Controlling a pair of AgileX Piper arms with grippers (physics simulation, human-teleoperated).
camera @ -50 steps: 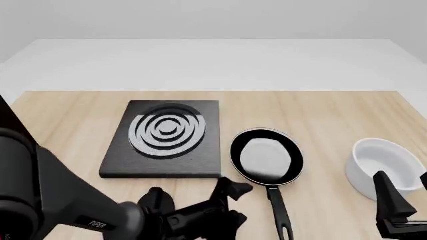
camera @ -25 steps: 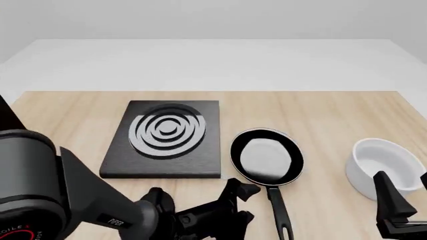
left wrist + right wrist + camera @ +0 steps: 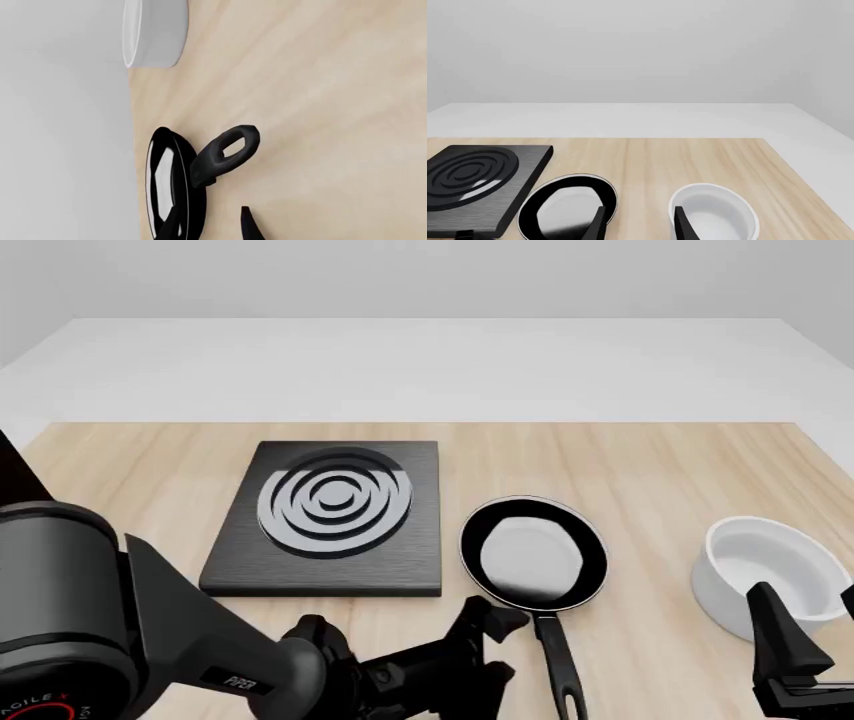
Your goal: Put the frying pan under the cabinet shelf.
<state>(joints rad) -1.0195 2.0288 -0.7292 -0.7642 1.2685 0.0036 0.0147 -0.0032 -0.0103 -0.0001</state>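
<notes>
The frying pan [image 3: 534,555] lies on the table right of the stove plate, its long handle [image 3: 554,655] pointing toward me. My left gripper [image 3: 497,648] is open, low over the table just left of the handle. In the left wrist view the pan [image 3: 167,180] is seen edge-on and the handle's loop [image 3: 225,150] lies ahead of the open gripper [image 3: 210,230]. My right gripper [image 3: 811,625] is open and empty in front of the white bowl; in its own view it [image 3: 639,225] points between the pan [image 3: 564,210] and the bowl. Only a dark sliver of the cabinet [image 3: 11,465] shows at the far left edge.
A flat black stove plate [image 3: 327,515] with grey rings lies left of the pan and also shows in the right wrist view [image 3: 474,177]. A white bowl [image 3: 767,575] stands at the right, seen too in both wrist views [image 3: 714,212] [image 3: 153,32].
My left arm has moved a little to the right, bringing its gripper closer to the pan's handle. The pan, the bowl and my right arm have not moved.
</notes>
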